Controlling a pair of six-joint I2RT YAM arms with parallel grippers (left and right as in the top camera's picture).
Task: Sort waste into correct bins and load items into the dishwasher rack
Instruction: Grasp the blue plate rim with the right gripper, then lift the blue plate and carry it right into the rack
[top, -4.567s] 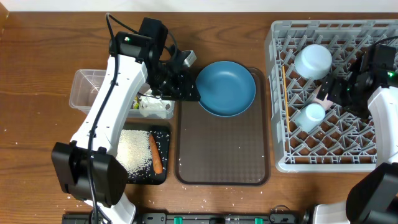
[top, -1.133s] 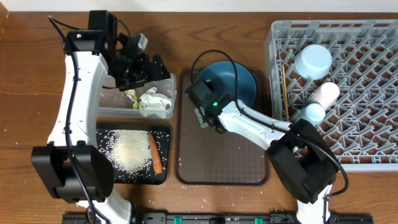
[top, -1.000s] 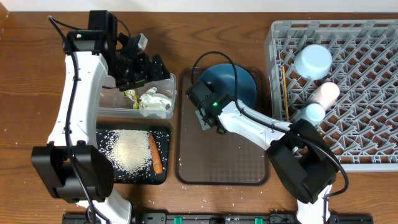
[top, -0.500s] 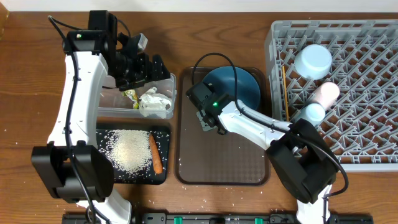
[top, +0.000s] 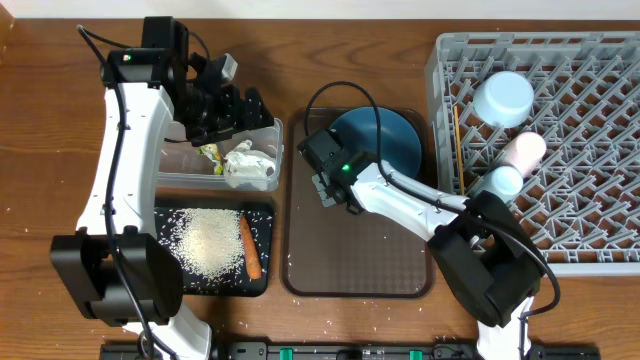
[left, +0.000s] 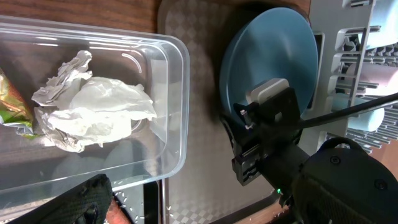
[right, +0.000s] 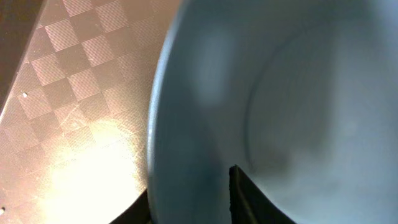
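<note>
Wooden table (top: 50, 150): paper (top: 250, 165), wrapper (top: 211, 155) in clear tub (top: 180, 162), rice (top: 210, 240), carrot (top: 252, 248) in black tray (top: 265, 215), cups (top: 524, 150), bowl (top: 503, 97), chopsticks (top: 459, 150) in rack (top: 600, 200). Dark blue plate (top: 395, 135) not yet loaded, on brown tray (top: 360, 250); right gripper (top: 333, 152) at its left rim, grip unclear, left gripper (top: 243, 110) open above tub.

Brown serving tray (top: 360, 250) at dead centre, long sides running 12 to 6, corners rounded, surface embossed in a fine checker pattern, bright glare toward 7 o'clock in the right wrist view. Wooden counter (top: 60, 180) underneath, reddish-brown, grain running 9 to 3.
</note>
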